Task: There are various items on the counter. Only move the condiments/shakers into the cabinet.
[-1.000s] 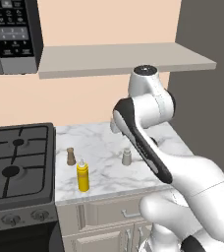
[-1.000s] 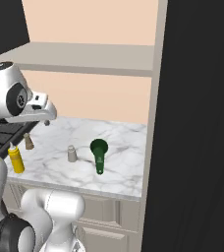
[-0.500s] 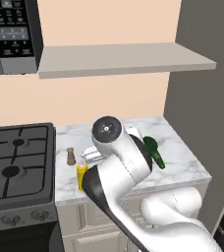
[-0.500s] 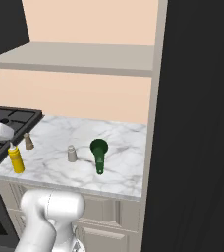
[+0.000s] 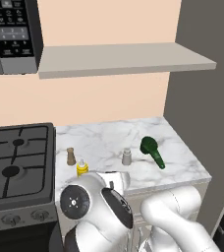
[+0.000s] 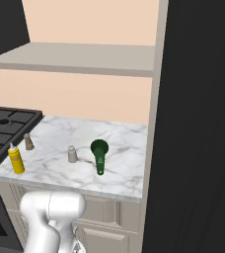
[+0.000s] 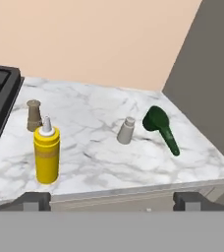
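Swung down low before the white grey-veined marble surface (image 7: pixel 109 142), the hand (image 7: pixel 111 201), fingers wide and empty, should advance level and centre on the yellow squeeze bottle with pale nozzle (image 7: pixel 46 153)

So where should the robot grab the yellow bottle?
Probably around the straight middle of the yellow bottle, with the gripper coming level from the counter's front edge. The bottle stands upright near that edge with space on both sides, the brown shaker behind it. The thin nozzle looks too small to hold well. The jaws are open wide enough.

The marble counter (image 7: pixel 104 162) carries a yellow squeeze bottle (image 7: pixel 46 153), brown shaker (image 7: pixel 34 115), grey shaker (image 7: pixel 126 130) and green long-handled thing (image 7: pixel 161 128).
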